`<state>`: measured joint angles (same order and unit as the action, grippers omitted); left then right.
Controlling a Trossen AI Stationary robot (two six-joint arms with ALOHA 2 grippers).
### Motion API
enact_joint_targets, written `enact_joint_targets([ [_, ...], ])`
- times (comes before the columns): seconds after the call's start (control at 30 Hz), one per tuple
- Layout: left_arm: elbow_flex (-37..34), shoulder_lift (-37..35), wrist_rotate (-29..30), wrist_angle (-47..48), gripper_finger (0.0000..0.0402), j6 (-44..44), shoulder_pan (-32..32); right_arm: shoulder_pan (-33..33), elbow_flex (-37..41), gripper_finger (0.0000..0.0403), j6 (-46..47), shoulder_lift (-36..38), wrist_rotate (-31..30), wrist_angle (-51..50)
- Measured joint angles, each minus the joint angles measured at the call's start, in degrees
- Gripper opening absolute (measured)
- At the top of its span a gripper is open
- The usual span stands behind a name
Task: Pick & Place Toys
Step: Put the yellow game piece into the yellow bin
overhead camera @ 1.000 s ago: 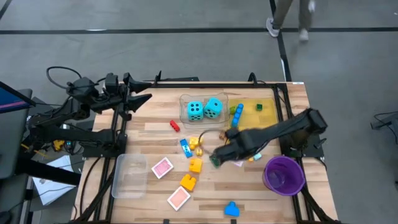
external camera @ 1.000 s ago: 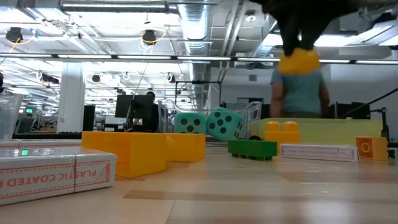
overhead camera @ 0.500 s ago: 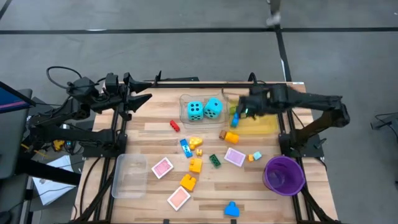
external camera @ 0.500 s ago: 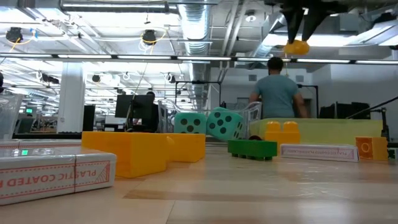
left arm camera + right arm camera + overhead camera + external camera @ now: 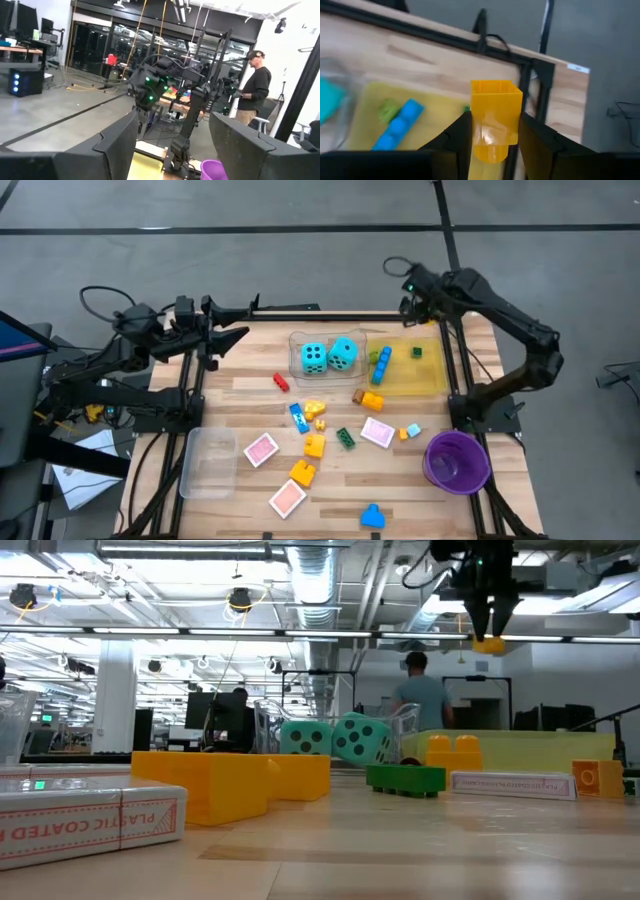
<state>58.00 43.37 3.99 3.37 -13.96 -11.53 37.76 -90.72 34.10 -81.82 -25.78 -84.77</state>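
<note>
Right gripper (image 5: 492,137) holds 1 yellow brick (image 5: 495,117) pinched above the yellow tray (image 5: 425,375), which has 3 bricks; many toys remain. Left gripper (image 5: 172,145) waits part-open, empty.

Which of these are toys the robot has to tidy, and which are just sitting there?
Toys to tidy:
- yellow brick in the right gripper
- turquoise dice
- green brick
- pink card pack
- blue brick

Just sitting there:
- purple bowl
- yellow tray
- clear tray
- left gripper, waiting at the table's edge
</note>
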Motion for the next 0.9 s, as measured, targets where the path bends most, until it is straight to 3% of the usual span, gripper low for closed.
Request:
enact_joint_targets([
  [0.17,0.0,1.6,0.8,-0.9,0.0241,-1.3,0.0,4.7,1.6,0.0124,-3.0,0.1,3.6,0.1],
  [0.33,0.0,3.7,1.0,-2.1,0.0241,-1.5,0.0,3.3,10.5,0.0124,-3.8,0.2,5.3,1.7],
  [0.63,0.0,6.6,1.0,-5.0,0.0241,-3.2,0.0,-0.6,31.8,0.013,5.9,4.2,10.2,12.4],
  [0.9,0.0,7.2,1.0,-5.2,0.0241,-3.3,0.0,0.1,41.8,0.0131,11.3,8.4,11.2,19.6],
])
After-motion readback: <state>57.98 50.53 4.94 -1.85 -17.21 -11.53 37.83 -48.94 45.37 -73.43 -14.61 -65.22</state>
